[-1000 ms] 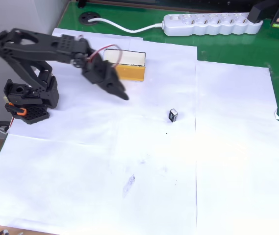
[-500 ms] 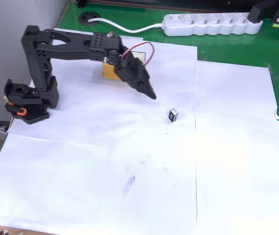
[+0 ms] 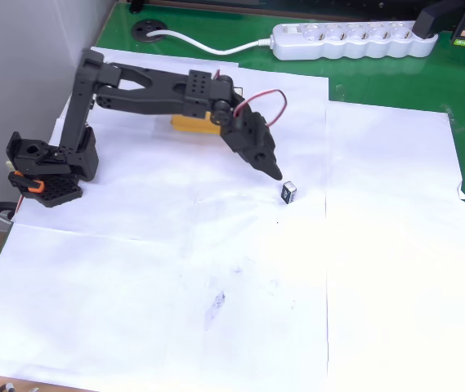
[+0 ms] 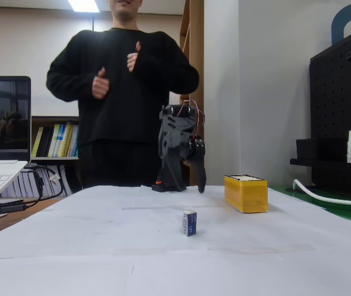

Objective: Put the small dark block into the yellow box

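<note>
on the white paper [image 3: 379, 245] near the middle of the table sits your small dark block [image 3: 288, 193], standing free. your gripper [image 3: 273, 171] hangs just beside it, up-left in the overhead view, fingers open with nothing between them. the yellow box [image 4: 245, 192] lies behind the arm.

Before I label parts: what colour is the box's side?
Yellow-orange; the box shows best in the fixed view.
</note>
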Controlling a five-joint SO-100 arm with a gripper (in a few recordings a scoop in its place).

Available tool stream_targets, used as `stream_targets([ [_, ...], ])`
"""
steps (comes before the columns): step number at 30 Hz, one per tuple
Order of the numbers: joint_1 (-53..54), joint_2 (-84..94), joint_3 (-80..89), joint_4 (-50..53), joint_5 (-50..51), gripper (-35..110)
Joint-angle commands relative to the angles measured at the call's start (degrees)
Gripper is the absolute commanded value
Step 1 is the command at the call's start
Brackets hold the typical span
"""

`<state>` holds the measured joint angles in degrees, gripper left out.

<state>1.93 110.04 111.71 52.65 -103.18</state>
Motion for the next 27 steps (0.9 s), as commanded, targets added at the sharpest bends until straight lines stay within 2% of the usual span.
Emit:
stream_targets([
  [1, 1.4, 1.1, 6.8, -1.2, -1.9, 23],
  [11, 4.5, 8.2, 11.4, -5.0, -7.0, 23],
  [27, 4.0, 10.5, 11.2, -6.7, -6.9, 21],
])
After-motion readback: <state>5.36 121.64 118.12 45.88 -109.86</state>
